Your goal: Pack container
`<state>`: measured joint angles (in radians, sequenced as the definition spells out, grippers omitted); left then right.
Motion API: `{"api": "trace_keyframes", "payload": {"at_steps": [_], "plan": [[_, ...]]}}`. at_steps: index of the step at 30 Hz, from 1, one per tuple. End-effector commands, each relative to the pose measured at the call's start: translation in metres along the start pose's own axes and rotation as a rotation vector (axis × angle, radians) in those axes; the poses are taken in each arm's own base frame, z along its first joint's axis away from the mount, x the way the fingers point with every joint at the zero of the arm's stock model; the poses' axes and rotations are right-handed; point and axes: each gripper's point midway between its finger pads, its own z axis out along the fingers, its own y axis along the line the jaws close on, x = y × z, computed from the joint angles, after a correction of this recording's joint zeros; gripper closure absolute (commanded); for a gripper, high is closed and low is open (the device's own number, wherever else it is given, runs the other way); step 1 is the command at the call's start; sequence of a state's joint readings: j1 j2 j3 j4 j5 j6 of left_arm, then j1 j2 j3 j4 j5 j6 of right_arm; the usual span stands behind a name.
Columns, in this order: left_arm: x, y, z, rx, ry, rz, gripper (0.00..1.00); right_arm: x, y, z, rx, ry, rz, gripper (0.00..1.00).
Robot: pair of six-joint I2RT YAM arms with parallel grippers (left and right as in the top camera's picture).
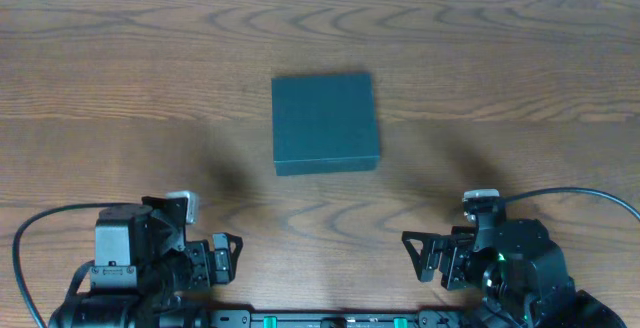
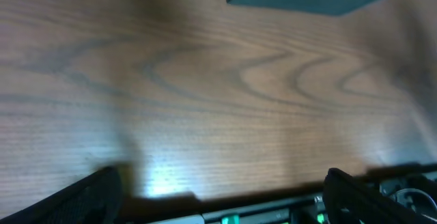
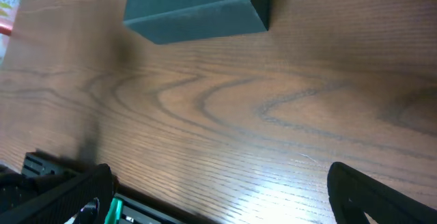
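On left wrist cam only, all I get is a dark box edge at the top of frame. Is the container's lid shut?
Observer: Overhead shows the whole container: flat top, lid down.
Operator: Right side near it?
Observer: No. The right gripper is well short of it, jaws open, nothing between them.
Operator: Is it sitting straight?
Observer: Nearly. Overhead shows it turned slightly counterclockwise.

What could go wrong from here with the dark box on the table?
1. The box lies shut and free on the table; a claw prying its lid may just push it away.
2. The left claw and right claw are both open at the near edge; reaching together, they might collide.
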<state>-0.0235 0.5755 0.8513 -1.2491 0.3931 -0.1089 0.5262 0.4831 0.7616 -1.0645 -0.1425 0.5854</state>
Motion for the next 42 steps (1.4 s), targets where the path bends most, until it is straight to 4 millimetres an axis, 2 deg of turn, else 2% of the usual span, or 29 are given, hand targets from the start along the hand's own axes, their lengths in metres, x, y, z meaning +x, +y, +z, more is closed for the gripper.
{"api": "trace_keyframes", "payload": {"at_steps": [1,5,8,12,16,24,33,42], "plan": [[-0.019,0.002,-0.005,-0.024,-0.103,0.032,0.05,0.004,0.001,0.001,-0.008,0.012,0.003,0.01],[-0.063,0.002,-0.018,-0.053,-0.344,0.119,0.05,0.004,0.001,0.001,-0.008,0.012,0.004,0.01],[-0.074,0.008,-0.015,-0.088,-0.441,0.203,0.05,0.004,0.001,0.001,-0.008,0.012,0.004,0.01],[-0.081,0.033,0.008,-0.179,-0.556,0.228,0.05,0.004,0.001,0.001,-0.008,0.012,0.004,0.01],[-0.082,0.048,0.029,-0.212,-0.610,0.224,0.05,0.004,0.001,0.001,-0.008,0.012,0.004,0.01],[-0.076,0.062,0.063,-0.208,-0.676,0.233,0.05,0.004,0.001,0.001,-0.008,0.012,0.003,0.01],[-0.065,0.074,0.077,-0.219,-0.722,0.222,0.05,0.004,0.001,0.001,-0.008,0.012,0.003,0.01],[-0.068,0.074,0.070,-0.230,-0.766,0.228,0.05,0.004,0.001,0.001,-0.008,0.012,0.004,0.01]]}}
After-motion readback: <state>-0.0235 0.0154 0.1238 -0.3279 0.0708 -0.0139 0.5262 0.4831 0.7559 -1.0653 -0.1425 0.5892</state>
